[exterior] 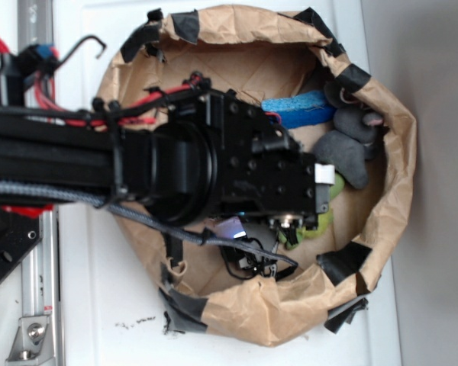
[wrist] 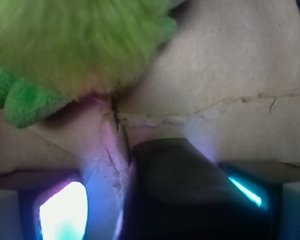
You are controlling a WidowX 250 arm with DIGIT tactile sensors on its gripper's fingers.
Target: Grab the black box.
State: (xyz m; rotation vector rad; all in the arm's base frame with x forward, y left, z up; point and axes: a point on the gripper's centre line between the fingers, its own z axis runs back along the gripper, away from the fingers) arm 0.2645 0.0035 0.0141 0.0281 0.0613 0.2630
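The end effector (wrist: pixel 155 210) sits low around the black box (wrist: pixel 175 190), beside the green toy (wrist: pixel 75 45); its grip is unclear.

The arm (exterior: pixel 76 164) reaches in flat from the left of the exterior view, black links laid level, red and braided cables strapped along its top and underside. The wrist (exterior: pixel 267 171) bends down at its far end, so the gripper (exterior: pixel 294 229) points away from the camera, hidden under its own housing; a pale part peeks out on the right. From the wrist camera the two fingers (wrist: pixel 60 210) sit at the bottom corners, set well apart, one on each side, lit by a bright glare.
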